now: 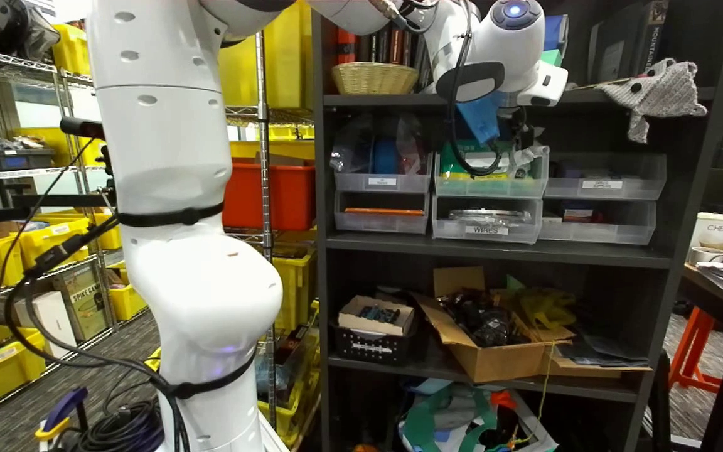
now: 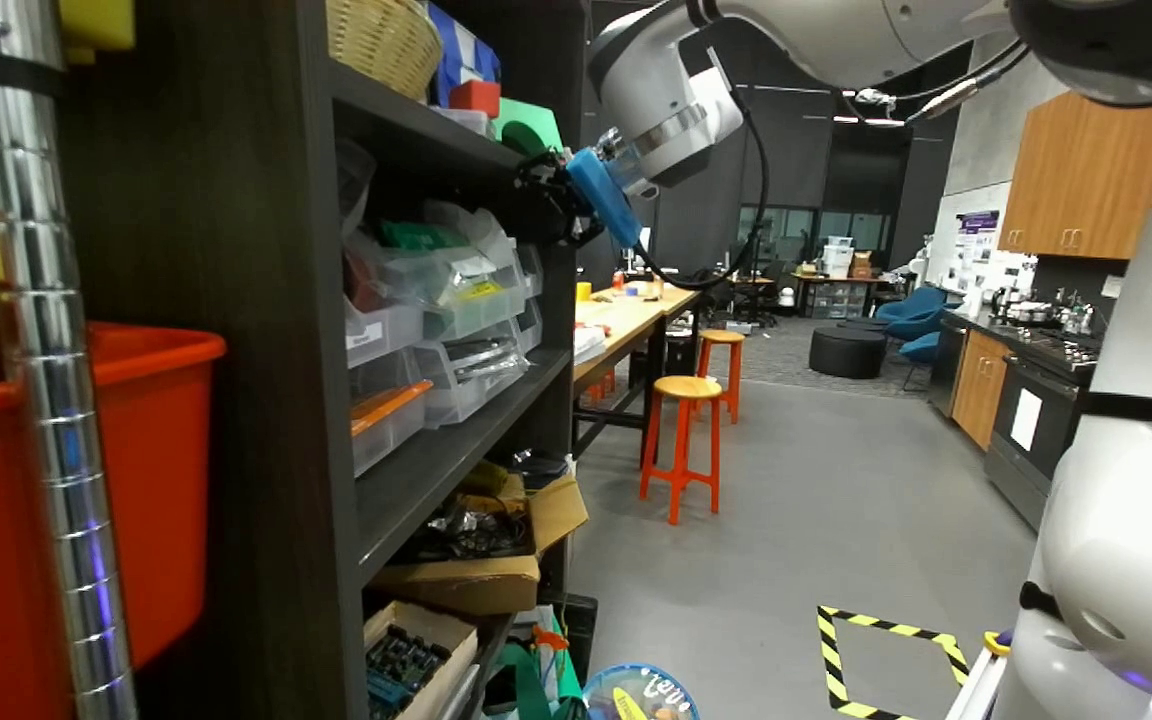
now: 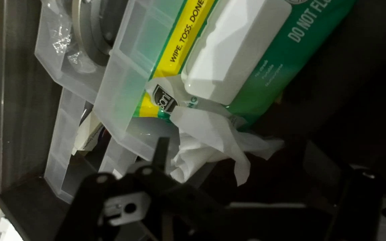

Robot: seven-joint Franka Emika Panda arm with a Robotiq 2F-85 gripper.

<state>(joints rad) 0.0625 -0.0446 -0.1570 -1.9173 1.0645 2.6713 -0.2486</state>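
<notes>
A green and yellow wipes pack (image 3: 290,53) with a white lid (image 3: 233,57) lies in a clear plastic bin (image 1: 490,187) on the dark shelf. At the pack's end hangs a crumpled white wipe (image 3: 209,134), also visible in an exterior view as the wipe (image 1: 523,161). My gripper (image 3: 240,154) stands open, one dark finger (image 3: 161,150) near the wipe and the other off to the right in shadow. Nothing appears gripped; whether a finger touches the wipe, I cannot tell. In an exterior view the black gripper (image 2: 554,195) reaches toward the shelf compartment, below its upper board.
Clear bins, including a wires bin (image 1: 486,230), stand stacked beside and below. The shelf's upper board (image 1: 386,102) carries a wicker basket (image 1: 375,78) and a grey knitted piece (image 1: 656,94). Lower down sits an open cardboard box (image 1: 506,361). A cable (image 2: 761,200) loops from the wrist.
</notes>
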